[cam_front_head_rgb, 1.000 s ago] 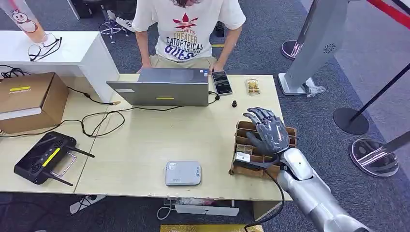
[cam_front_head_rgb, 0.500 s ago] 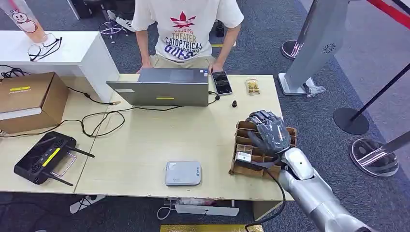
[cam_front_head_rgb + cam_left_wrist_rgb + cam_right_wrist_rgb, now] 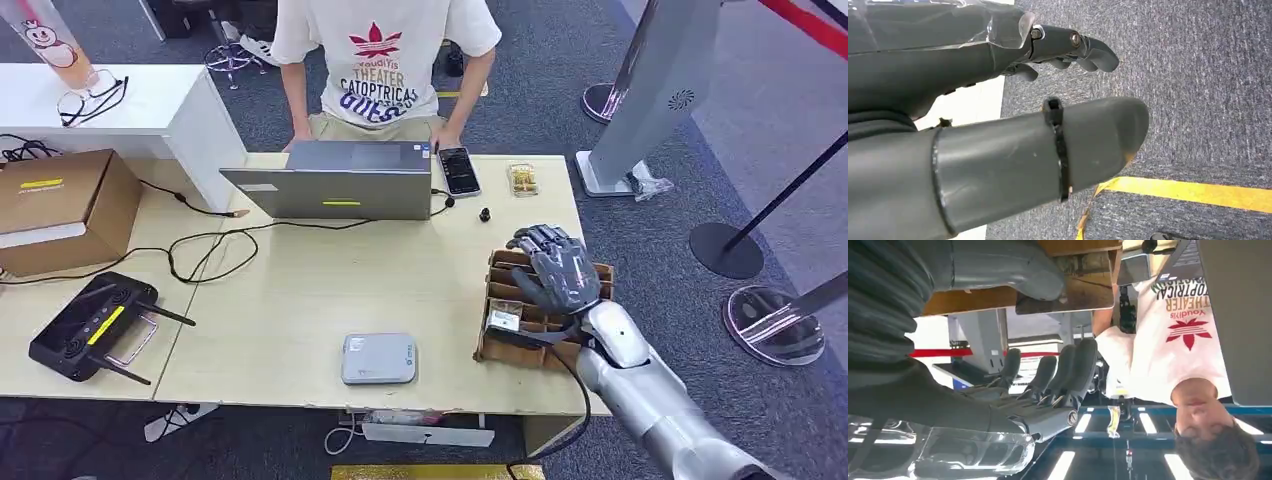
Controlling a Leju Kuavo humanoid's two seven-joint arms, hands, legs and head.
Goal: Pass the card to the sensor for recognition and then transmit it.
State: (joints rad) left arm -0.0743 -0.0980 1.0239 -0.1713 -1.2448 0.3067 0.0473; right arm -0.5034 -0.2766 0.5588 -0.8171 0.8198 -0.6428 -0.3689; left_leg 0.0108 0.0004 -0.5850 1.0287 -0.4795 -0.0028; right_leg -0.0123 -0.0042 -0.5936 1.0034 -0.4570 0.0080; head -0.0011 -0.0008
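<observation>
Cardboard rack point(image 3: 497, 345) sits at the right front of the desk point(image 3: 300, 290), and my right hand point(image 3: 556, 268) is over its far half, palm down, fingers point(image 3: 530, 240) apart and bent a little toward the slots. From the head view I can't tell whether the hand touches the rack. In the right wrist view the fingers point(image 3: 1075, 370) stand side by side, extended, with the thumb point(image 3: 1013, 265) up against a brown cardboard wall point(image 3: 1073, 290); I see nothing gripped between them. A pale square with a dark mark, part of the wrist camera mount, is over the near left side of the rack, just beside the heel of my hand and not under the fingers. A black cable point(image 3: 560, 400) runs from the wrist down past the desk edge.

The sensor point(image 3: 378, 358), a flat grey box, lies near the front edge, left of the rack and well apart from it. Beyond it a laptop point(image 3: 335, 185) stands open toward a person point(image 3: 385, 60) seated at the far side, with a phone point(image 3: 459, 170) just right of it.

My left hand point(image 3: 998, 125) hangs over grey carpet point(image 3: 1198, 75) with a yellow line point(image 3: 1198, 192); its fingers point(image 3: 1088, 47) are loosely curled, the thumb straight, and hold nothing
</observation>
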